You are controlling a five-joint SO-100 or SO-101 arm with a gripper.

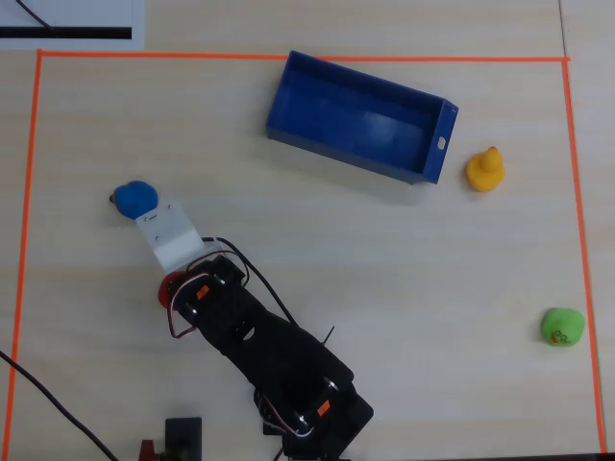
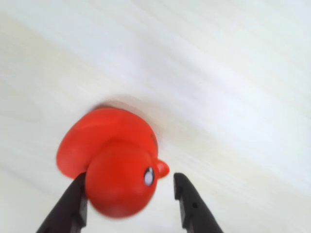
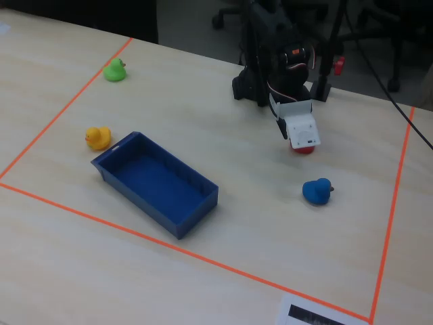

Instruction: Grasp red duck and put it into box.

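red duck (image 2: 114, 167) sits on the bench (image 2: 233, 73) right between the fingers of the hand (image 2: 130, 199), jaws open, left finger touching it

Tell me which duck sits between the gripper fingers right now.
The red duck: the wrist view shows it between the open gripper fingers. The blue duck, yellow duck and green duck lie apart from the gripper.
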